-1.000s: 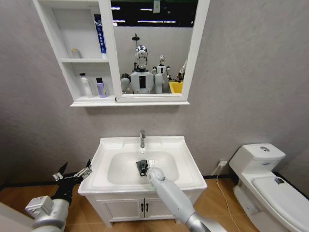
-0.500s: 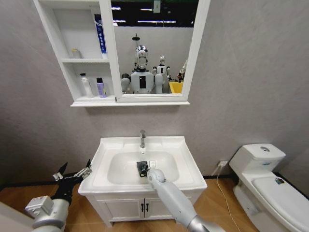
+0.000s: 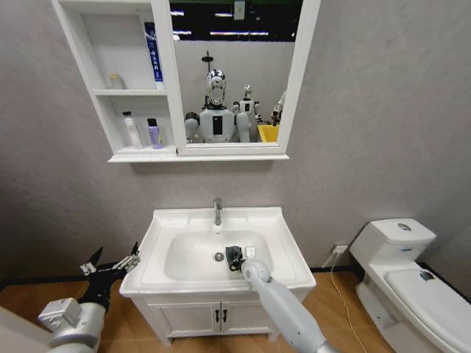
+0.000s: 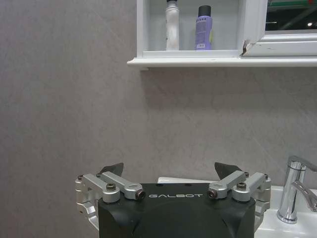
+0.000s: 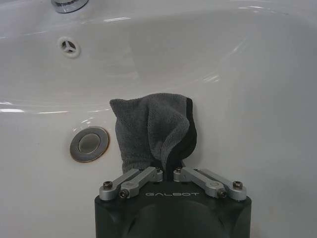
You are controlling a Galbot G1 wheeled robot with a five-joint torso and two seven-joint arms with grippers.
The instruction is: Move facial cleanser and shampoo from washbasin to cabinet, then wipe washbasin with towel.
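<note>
The right pincer (image 5: 167,172) reaches down into the bowl of the washbasin (image 3: 281,237) and is clamped on the towel (image 5: 153,130), a dark grey cloth bunched between its fingers. In the right wrist view the towel hangs from the pincer and presses against the white bowl, just beside the round chrome drain (image 5: 89,144). A small overflow hole (image 5: 69,46) sits in the bowl wall farther off, near the base of the tap (image 5: 68,4). In the head view the right pincer (image 3: 235,257) and the towel (image 3: 233,255) lie just to the right of the drain (image 3: 218,257), a little in front of the tap (image 3: 217,210).

The left pincer (image 3: 112,268) hangs low, off the left side of the washbasin and apart from it, with its fingers spread wide and nothing between them. The left wrist view shows the same left pincer (image 4: 168,171) open, pointing towards the grey wall below the cabinet.

The cabinet (image 3: 110,88) hangs on the wall above the washbasin, joined to the mirror (image 3: 235,73). On its lower shelf stand a white bottle (image 3: 130,129) and a purple bottle (image 3: 153,134) with a dark cap, side by side. A blue and white tube (image 3: 152,53) leans in the upper compartment.

A white toilet (image 3: 408,272) stands to the right of the washbasin.
</note>
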